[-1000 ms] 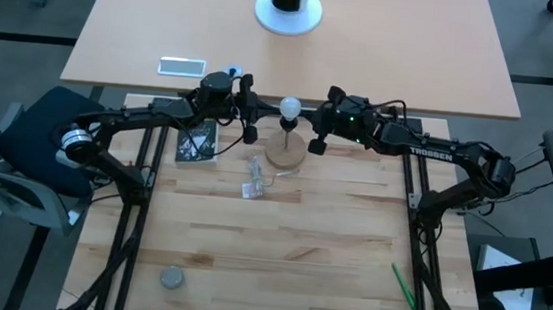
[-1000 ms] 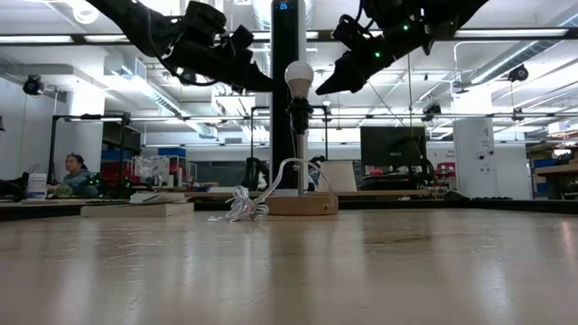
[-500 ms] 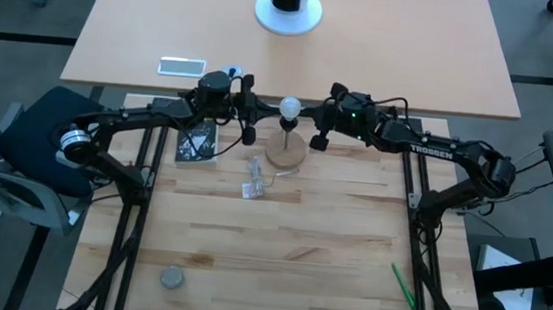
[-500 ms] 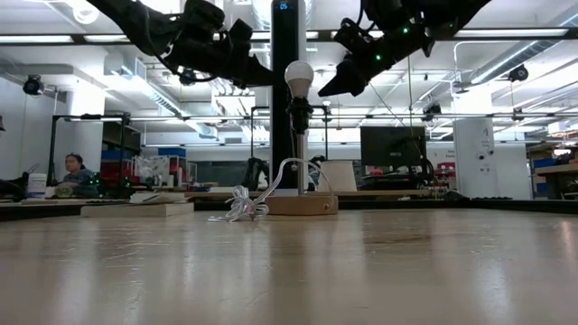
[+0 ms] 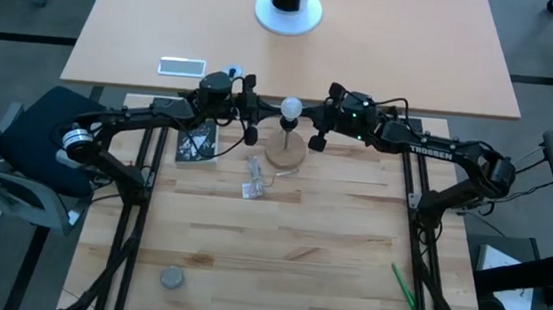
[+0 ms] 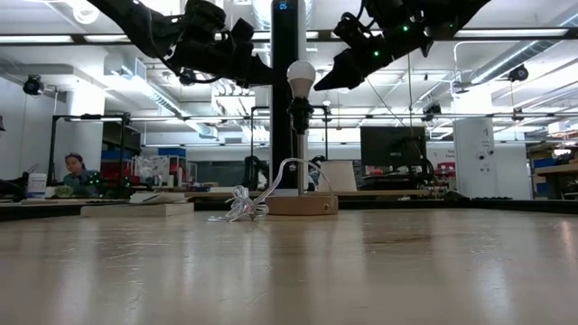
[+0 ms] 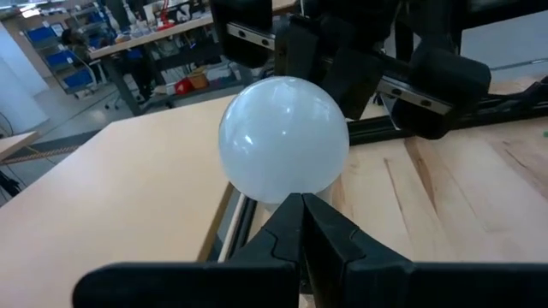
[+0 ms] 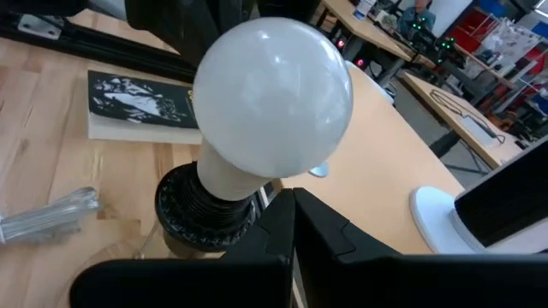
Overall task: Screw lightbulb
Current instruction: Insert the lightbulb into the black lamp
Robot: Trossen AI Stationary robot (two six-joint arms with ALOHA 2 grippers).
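The white lightbulb (image 5: 290,106) stands upright in the black socket (image 8: 201,210) of a thin stem on a round wooden disc (image 5: 285,152), at the table's far middle. My left gripper (image 6: 269,80) is shut and points almost level at the bulb from the table's left. My right gripper (image 6: 321,84) is shut and points at it from the right, slightly downward. In the left wrist view the shut fingertips (image 7: 300,205) sit just below the globe (image 7: 282,137). In the right wrist view they (image 8: 287,201) sit just below the globe, to the right of the bulb's pale neck (image 8: 224,175). My left gripper has its shut fingertips level beside the lower part of the globe (image 7: 287,190), coming from the table's left; I cannot tell whether they touch it. My right gripper has its shut fingertips by the bulb's neck (image 8: 248,184), coming from the right; touch cannot be told either.
A crumpled clear wrapper (image 5: 252,188) and a white cord (image 6: 280,176) lie near the disc. A thick book or box with a dark printed cover (image 5: 196,143) lies to its left. A grey round piece (image 5: 172,279) and a green stick (image 5: 403,285) lie near the front. A black column (image 5: 289,4) stands on the table beyond.
Both grippers have stayed beside the bulb, shut. Their fingertips have tipped slightly upward, from about the bulb's neck toward its globe. The bulb and its stand have kept still.
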